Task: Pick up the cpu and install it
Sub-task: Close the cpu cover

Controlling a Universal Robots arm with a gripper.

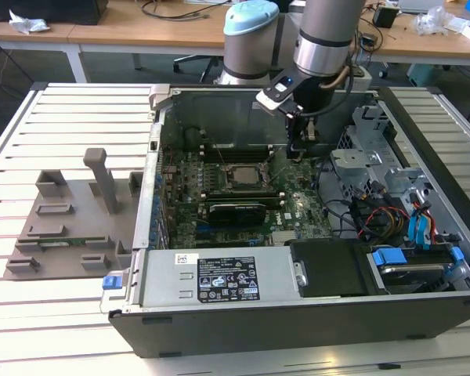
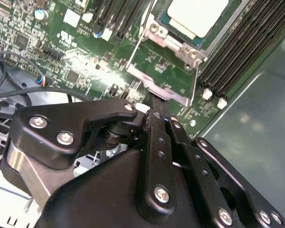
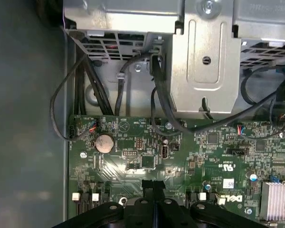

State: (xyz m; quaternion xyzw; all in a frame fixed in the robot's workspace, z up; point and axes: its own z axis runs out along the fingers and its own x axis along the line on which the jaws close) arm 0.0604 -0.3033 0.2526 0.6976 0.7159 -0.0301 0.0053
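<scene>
Since the cpu [image 2: 197,13] lies flat in its socket [image 2: 167,66], pale top plate up and the metal frame around it, the chip looks seated rather than carried. In the exterior view the cpu [image 1: 239,174] sits near the middle of the board [image 1: 298,211], inside the open case [image 1: 298,321]. The case lies on its side on the slatted tabletop [image 1: 63,313], which turns the board upward for reach from above.

The pincer [image 2: 155,103] is clenched, its fingers pressed together with nothing visible between them. It hangs low over the board just beside the socket's edge, to the exterior view's right of the chip and apart from it.

In the first wrist view the pincer [image 3: 153,185] points at bare board near the coin cell [image 3: 104,142]. A closed tip like this suits pressing more than carrying, I judge. Whether it touches the frame cannot be told.
</scene>
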